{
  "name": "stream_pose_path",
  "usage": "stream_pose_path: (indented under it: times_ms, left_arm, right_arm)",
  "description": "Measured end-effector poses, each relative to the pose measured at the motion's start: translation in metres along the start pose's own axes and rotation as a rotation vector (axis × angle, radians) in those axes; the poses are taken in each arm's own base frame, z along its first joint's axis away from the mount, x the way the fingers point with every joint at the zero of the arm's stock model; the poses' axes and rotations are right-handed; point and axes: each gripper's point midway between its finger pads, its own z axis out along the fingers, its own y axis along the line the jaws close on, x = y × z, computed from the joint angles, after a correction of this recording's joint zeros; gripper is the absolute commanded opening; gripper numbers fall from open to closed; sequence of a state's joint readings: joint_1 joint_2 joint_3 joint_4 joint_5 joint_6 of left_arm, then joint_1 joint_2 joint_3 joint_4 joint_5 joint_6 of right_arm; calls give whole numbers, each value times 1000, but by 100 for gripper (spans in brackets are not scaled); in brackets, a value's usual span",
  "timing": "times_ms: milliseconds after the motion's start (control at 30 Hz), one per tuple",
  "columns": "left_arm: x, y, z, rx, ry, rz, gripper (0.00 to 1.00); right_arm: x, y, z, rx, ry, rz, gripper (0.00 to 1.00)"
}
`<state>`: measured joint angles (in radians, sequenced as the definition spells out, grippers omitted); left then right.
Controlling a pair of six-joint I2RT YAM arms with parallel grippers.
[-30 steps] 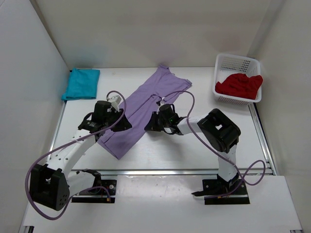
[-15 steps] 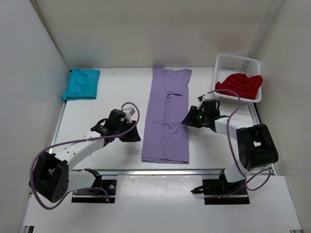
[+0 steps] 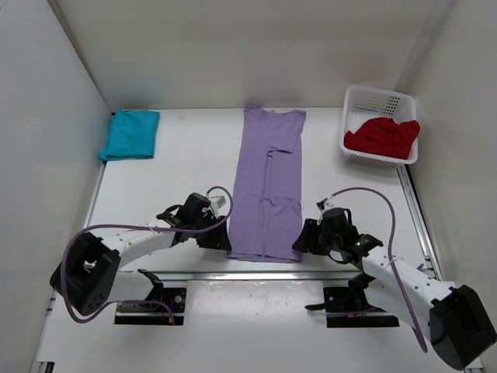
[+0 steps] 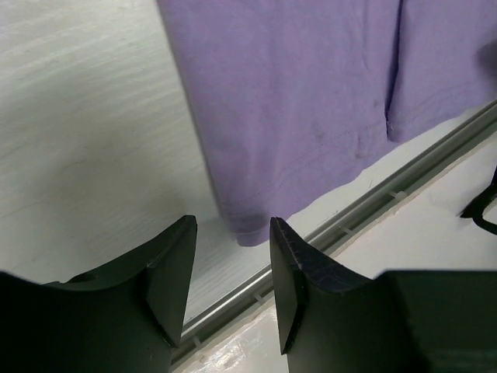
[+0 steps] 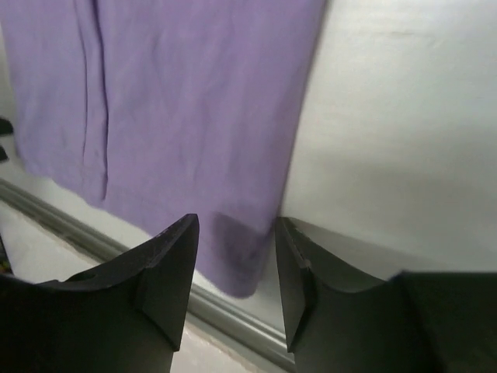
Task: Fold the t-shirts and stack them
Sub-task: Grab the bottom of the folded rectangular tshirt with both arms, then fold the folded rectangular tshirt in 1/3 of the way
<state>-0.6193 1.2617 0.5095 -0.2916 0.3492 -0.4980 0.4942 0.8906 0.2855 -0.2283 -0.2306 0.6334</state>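
Arms drawn back nearward; left pincer (image 4: 231, 230) and right pincer (image 5: 237, 230) gape empty at near corners of lavender t-shirt (image 3: 268, 179), lying lengthwise away.

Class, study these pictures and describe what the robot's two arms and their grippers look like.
The left white-and-black arm and right white-and-black arm each have white links and bulky black joint housings. A thin purple cable loops along each arm. The left gripper and right gripper each have two matte black, wedge-shaped fingers. No markings are readable.
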Motion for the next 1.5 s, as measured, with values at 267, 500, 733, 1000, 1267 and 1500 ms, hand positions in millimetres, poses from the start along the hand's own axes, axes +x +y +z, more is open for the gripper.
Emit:
stream_pose_path:
  times_ms: [267, 500, 733, 1000, 1267, 1500]
  left_arm:
    - [12, -10, 10, 29, 39, 8, 40]
    - [14, -14, 13, 36, 43, 2, 14]
    - [24, -14, 10, 24, 71, 12, 0]
    - [35, -9, -27, -7, 82, -55, 0]
    - [-108, -41, -31, 31, -135, -98, 0]
    - [-209, -12, 3, -58, -228, -165, 0]
  right_arm:
    - [30, -3, -7, -14, 6, 71, 28]
    - [44, 2, -6, -22, 38, 89, 1]
    - [54, 3, -11, -20, 59, 94, 0]
    - [52, 18, -36, 14, 130, 38, 1]
    - [-93, 6, -24, 59, -87, 68, 0]
    - [-176, -10, 12, 79, -143, 30, 0]
